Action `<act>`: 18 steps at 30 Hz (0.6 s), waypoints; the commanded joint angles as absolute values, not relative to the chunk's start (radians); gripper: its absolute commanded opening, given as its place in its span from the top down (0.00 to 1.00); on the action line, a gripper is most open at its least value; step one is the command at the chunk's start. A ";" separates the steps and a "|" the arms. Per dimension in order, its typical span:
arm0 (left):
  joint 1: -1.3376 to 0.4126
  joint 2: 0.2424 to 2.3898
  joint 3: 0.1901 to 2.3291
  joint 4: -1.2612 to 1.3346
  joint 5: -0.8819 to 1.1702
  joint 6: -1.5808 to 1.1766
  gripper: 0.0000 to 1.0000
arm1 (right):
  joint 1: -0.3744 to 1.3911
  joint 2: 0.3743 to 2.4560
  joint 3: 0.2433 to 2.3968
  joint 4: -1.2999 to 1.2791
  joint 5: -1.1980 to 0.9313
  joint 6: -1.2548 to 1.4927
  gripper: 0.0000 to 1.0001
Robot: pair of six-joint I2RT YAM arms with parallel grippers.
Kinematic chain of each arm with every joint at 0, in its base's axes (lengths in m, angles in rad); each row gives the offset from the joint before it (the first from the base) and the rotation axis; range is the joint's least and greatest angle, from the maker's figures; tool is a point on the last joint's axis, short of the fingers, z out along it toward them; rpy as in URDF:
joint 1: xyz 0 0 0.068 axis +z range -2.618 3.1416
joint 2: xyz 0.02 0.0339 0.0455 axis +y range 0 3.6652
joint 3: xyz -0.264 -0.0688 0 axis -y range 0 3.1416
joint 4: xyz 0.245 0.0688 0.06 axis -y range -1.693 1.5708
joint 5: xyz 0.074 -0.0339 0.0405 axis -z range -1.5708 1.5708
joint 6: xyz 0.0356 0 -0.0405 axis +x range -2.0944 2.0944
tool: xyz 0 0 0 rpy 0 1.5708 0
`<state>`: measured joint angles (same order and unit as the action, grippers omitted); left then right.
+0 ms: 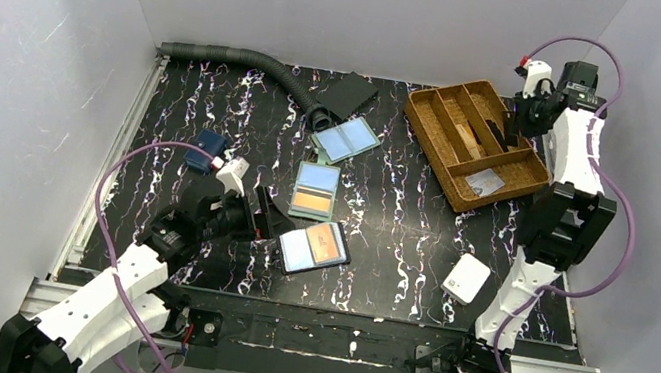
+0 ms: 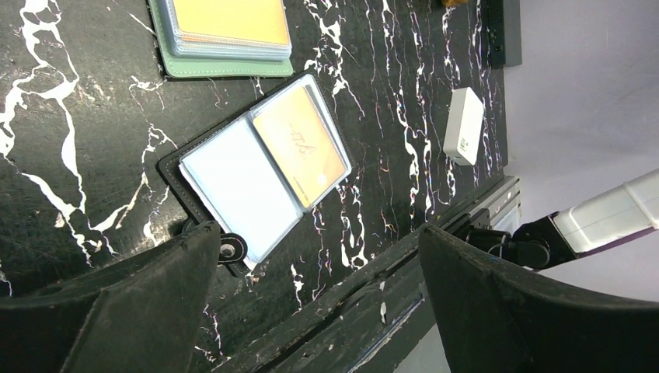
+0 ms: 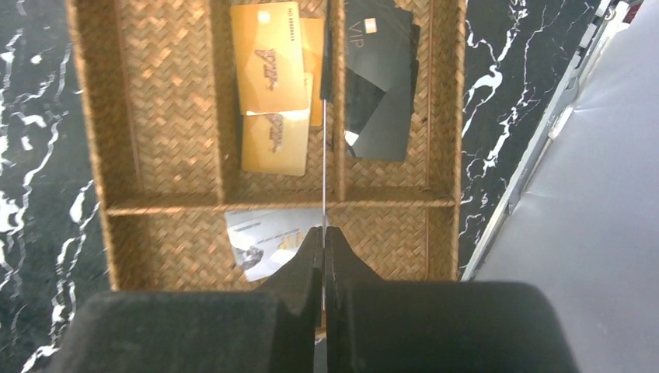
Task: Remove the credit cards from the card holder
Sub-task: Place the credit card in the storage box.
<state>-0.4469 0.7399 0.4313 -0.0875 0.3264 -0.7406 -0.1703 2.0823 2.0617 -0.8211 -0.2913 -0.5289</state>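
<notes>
The grey-green card holder (image 1: 314, 191) lies open mid-table, no card in its far pocket and an orange card (image 1: 311, 203) in its near one. Its near end shows in the left wrist view (image 2: 225, 68). My left gripper (image 1: 268, 220) is open and empty, low over the table just left of a black bifold (image 1: 314, 247). In its wrist view the gripper (image 2: 319, 233) has its left finger beside that bifold's snap tab. My right gripper (image 1: 516, 124) hangs over the wicker tray (image 1: 437, 128) and is shut (image 3: 323, 230) on a thin card (image 3: 322, 163) seen edge-on.
The black bifold (image 2: 264, 175) shows a pale panel and an orange card. The tray holds gold cards (image 3: 268, 70), black cards (image 3: 381, 78) and a grey-white card (image 3: 264, 237). A pale-blue bifold (image 1: 347, 139), navy wallet (image 1: 206, 148), white box (image 1: 465, 278) and grey hose (image 1: 236, 57) are around.
</notes>
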 commanded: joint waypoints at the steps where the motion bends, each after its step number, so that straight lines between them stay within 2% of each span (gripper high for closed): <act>1: -0.440 0.739 0.446 -0.073 0.311 -0.721 0.02 | -0.176 2.163 2.191 -0.807 -0.246 -0.555 0.99; 9: -0.439 0.763 0.448 -0.055 0.298 -0.724 0.02 | -0.174 2.299 2.308 -0.735 -0.200 -0.578 0.99; 18: -0.437 0.828 0.492 -0.050 0.304 -0.723 0.02 | -0.173 2.394 2.358 -0.700 -0.268 -0.561 0.99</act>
<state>-0.4461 0.8200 0.4519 -0.0608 0.3103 -0.7345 -0.1703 2.3600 2.2925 -0.7383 -0.2253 -0.5613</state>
